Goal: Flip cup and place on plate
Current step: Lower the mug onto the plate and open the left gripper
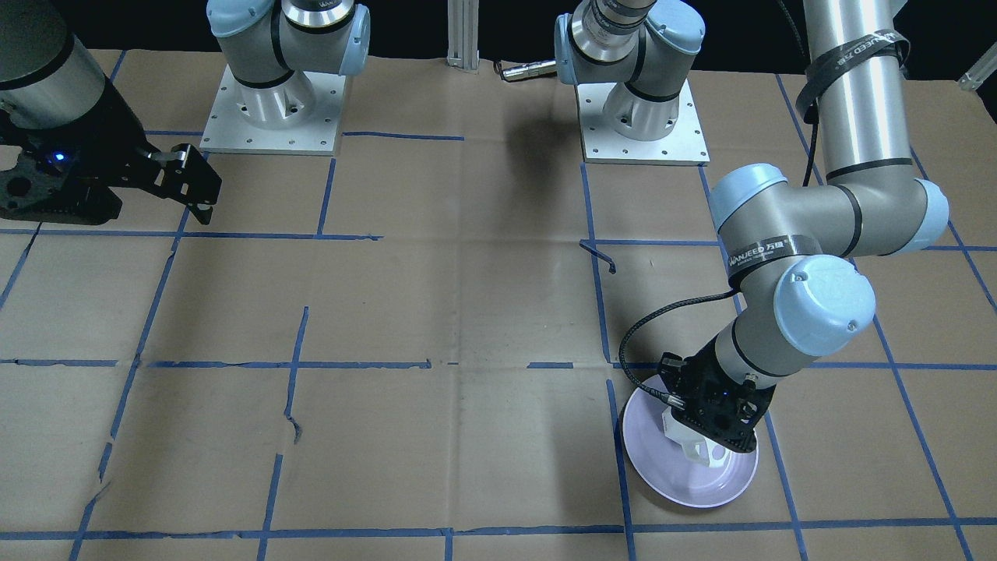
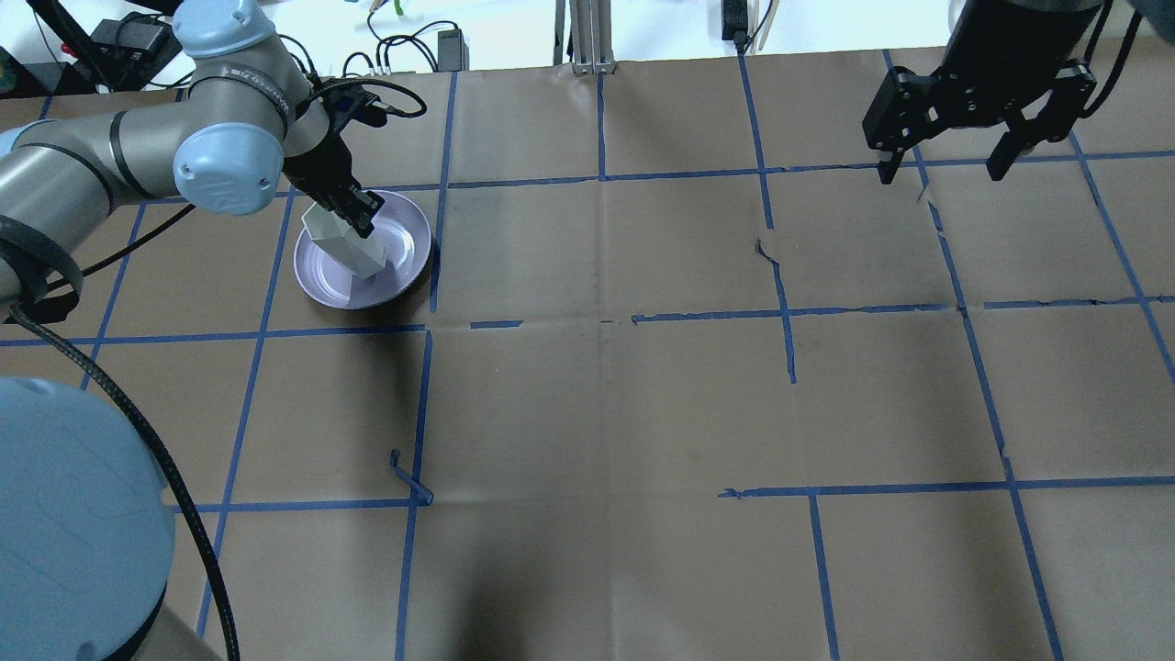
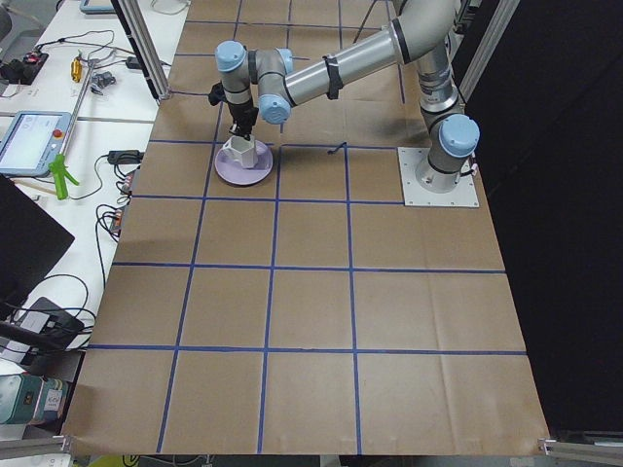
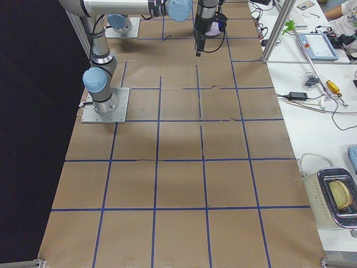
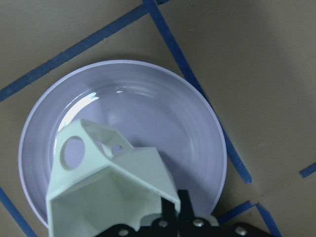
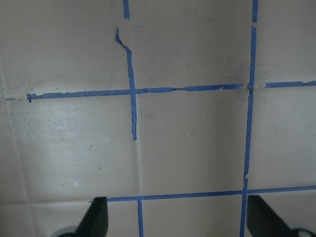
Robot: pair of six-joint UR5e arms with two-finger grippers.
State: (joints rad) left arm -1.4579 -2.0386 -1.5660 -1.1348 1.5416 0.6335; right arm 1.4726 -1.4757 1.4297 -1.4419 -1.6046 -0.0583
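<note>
The white faceted cup (image 5: 108, 182) is held over the pale lavender plate (image 5: 163, 113), mouth up towards the wrist camera and handle on its far side. My left gripper (image 5: 173, 210) is shut on the cup's wall at the rim. In the overhead view the cup (image 2: 344, 240) leans over the plate (image 2: 404, 243) under my left gripper (image 2: 363, 216). I cannot tell whether its base touches the plate. The front view shows the cup (image 1: 697, 446) at the plate's (image 1: 685, 479) middle. My right gripper (image 2: 945, 170) is open and empty, far off at the other side.
The table is brown paper with a grid of blue tape (image 2: 789, 312). Loose curls of tape stick up near the plate's side (image 2: 408, 477) and at the middle (image 2: 762, 246). The arm bases (image 1: 269, 109) stand at the robot's edge.
</note>
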